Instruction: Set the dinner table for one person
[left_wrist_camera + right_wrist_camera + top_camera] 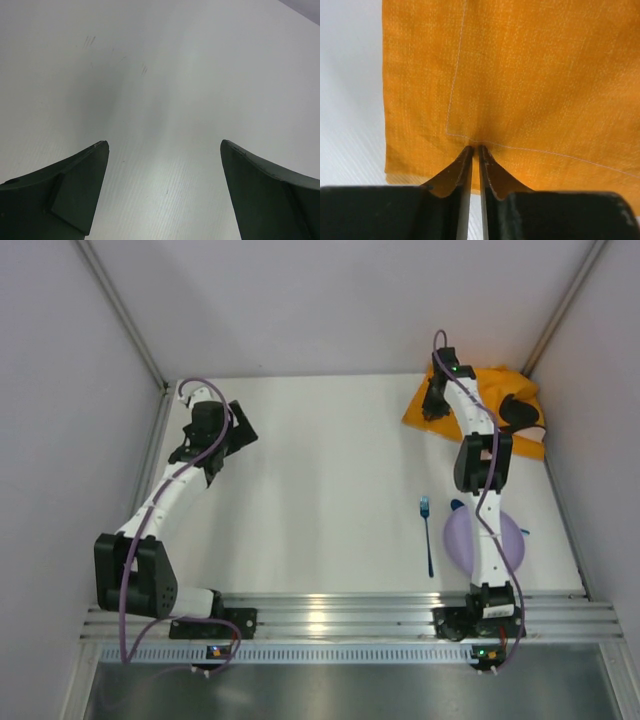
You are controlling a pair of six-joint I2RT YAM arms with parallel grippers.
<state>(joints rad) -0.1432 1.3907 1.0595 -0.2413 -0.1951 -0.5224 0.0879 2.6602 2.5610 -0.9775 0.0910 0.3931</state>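
The white dinner table [330,490] fills the top view. An orange cloth placemat [500,390] lies bunched at the far right corner. My right gripper [432,410] is at its near left edge. In the right wrist view the gripper [475,148] is shut, pinching the placemat [520,75] close to a stitched corner, with bare table [350,100] to the left. A blue fork [427,535] lies near the front right, beside a lilac plate [460,540] partly hidden by the right arm. My left gripper [240,430] is open and empty over bare table [165,75], jaws wide apart [164,142].
A silver ridged rail [340,615] runs along the near edge with both arm bases on it. Grey walls and metal posts close in the far and side edges. A small blue item [456,505] shows beside the right arm, mostly hidden.
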